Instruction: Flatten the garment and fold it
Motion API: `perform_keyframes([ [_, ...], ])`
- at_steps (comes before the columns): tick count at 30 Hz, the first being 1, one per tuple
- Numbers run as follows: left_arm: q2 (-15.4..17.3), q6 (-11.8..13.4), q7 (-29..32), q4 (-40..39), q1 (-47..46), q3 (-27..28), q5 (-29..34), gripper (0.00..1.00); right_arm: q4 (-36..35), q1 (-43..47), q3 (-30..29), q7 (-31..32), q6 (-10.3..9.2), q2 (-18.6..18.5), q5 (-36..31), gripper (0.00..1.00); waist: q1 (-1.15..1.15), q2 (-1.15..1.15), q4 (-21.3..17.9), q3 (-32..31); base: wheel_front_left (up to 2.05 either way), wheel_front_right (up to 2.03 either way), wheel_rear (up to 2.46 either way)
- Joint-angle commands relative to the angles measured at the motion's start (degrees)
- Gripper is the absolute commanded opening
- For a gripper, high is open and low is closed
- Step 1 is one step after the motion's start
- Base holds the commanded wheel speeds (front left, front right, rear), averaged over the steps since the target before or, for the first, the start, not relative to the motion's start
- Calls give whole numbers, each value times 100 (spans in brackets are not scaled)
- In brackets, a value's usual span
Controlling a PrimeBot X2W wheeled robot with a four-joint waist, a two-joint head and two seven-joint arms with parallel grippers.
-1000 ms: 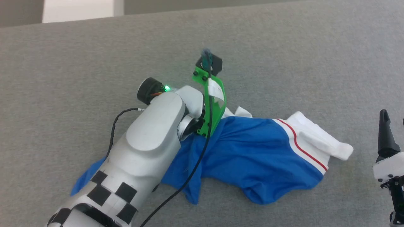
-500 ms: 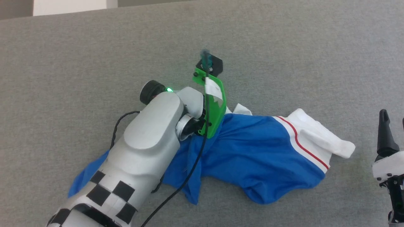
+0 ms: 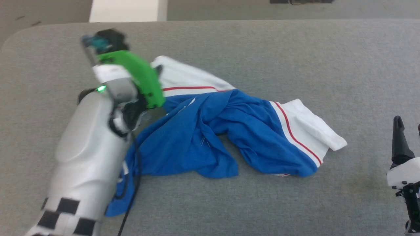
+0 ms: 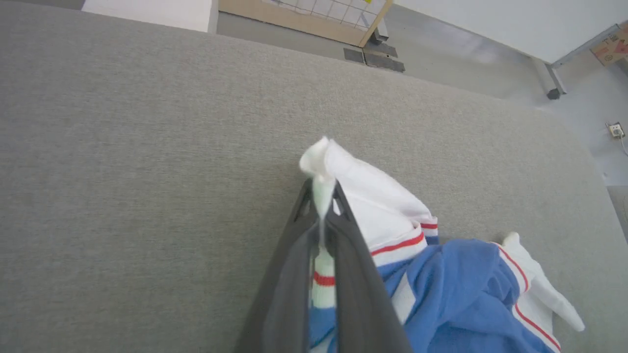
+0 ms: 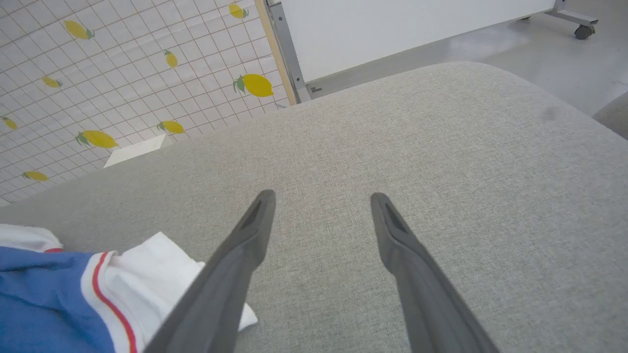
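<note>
1. Garment (image 3: 210, 131): it lies crumpled on the grey table (image 3: 262, 42), at centre and centre-left of the head view. The blue body is bunched into several folds. A blue corner runs out toward 7 o'clock and passes under the left forearm (image 3: 88, 154).

2. Held sleeve (image 3: 183, 78): white with a red stripe, it extends from the blue body toward 11 o'clock in the head view.

3. Free sleeve (image 3: 308, 127): white with red-and-white trim, it extends toward 4 o'clock and rests on the table.

4. Left gripper (image 4: 321, 189): the fingers are closed on the edge of the held sleeve. In the left wrist view, white cloth is pinched between the 2 fingers and bulges past the tips toward 12 o'clock. Striped trim shows in the narrow slot between the fingers, lower down. The rest of the garment trails toward 4 o'clock.

5. Green bracket (image 3: 137, 75): it sits on the left wrist at 10 o'clock in the head view, blurred. A black cable (image 3: 131, 183) hangs beside the forearm across the blue cloth.

6. Right gripper (image 5: 321, 198): the fingers are spread wide and hold nothing. It is over bare table at 4 o'clock in the head view (image 3: 408, 121), apart from the garment. In the right wrist view, the free sleeve lies at 8 o'clock, partly behind 1 finger.
</note>
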Motion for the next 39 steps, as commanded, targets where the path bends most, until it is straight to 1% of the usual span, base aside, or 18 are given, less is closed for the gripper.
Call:
perform_keyframes([
  [1, 115, 96, -65, -91, 233, 126, -70, 0, -26, 41, 12, 21, -8, 4, -34, 100, 0, 0, 280, -235, 0, 0, 0],
  [5, 413, 425, -322, -544, 1084, 658, -311, 0, -47, 90, 51, 83, -8, 4, -57, 100, 0, 0, 421, -317, 0, 0, 0],
  [6, 496, 533, -394, -694, 1439, 821, -383, 0, -48, 101, 79, 101, -8, 4, -55, 100, 0, 0, 445, -338, 0, 0, 0],
  [10, 599, 843, -586, -1075, 2526, 1260, -609, 0, -61, 140, 139, 151, -8, 4, -72, 100, 0, 0, 511, -377, 0, 0, 0],
  [11, 598, 932, -631, -1159, 2839, 1366, -667, 0, -68, 151, 161, 168, -8, 4, -84, 100, 0, 0, 520, -381, 0, 0, 0],
  [14, 479, 1080, -705, -1348, 3583, 1553, -849, 0, -83, 178, 199, 203, -8, 4, -97, 100, 0, 0, 557, -395, 0, 0, 0],
  [18, 277, 1074, -724, -1488, 4098, 1566, -1017, 0, -94, 215, 233, 249, -8, 4, -117, 100, 0, 0, 606, -439, 0, 0, 0],
  [19, 225, 1040, -789, -1543, 4160, 1598, -1063, 54, -92, 229, 240, 264, -8, 4, -123, 100, 0, 0, 620, -462, 0, 0, 0],
  [20, 188, 992, -877, -1608, 4186, 1625, -1087, 100, -90, 247, 251, 279, -8, 4, -127, 100, 0, 0, 641, -489, 0, 0, 0],
  [23, 153, 842, -1135, -1787, 4157, 1737, -1129, 100, -99, 288, 286, 309, -8, 4, -130, 100, 0, 0, 674, -529, 0, 0, 0],
  [25, 177, 657, -1458, -1996, 4109, 1836, -1092, 100, -99, 292, 315, 328, -8, 4, -123, 100, 0, 0, 684, -556, 0, 0, 0],
  [27, 253, 524, -1848, -2200, 4110, 1909, -920, 100, -100, 287, 353, 331, -8, 4, -116, 100, 0, 0, 682, -581, 0, 0, 0],
  [31, 397, 254, -2896, -2543, 4223, 2039, -392, 100, -96, 288, 478, 338, -8, 4, -88, 100, 0, 0, 651, -611, 0, 0, 0],
  [32, 434, 217, -3220, -2585, 4277, 2052, -185, 100, -86, 291, 516, 352, -8, 4, -83, 100, 0, 0, 642, -621, 0, 0, 0],
  [35, 419, 142, -3823, -2595, 4434, 1970, 203, 100, -56, 305, 611, 443, -8, 4, -97, 100, 0, 0, 637, -632, 0, 0, 0],
  [39, 331, 118, -4112, -2514, 4545, 1820, 537, 100, -45, 278, 733, 674, -8, 4, -150, 100, 0, 0, 650, -611, 0, 0, 0],
])
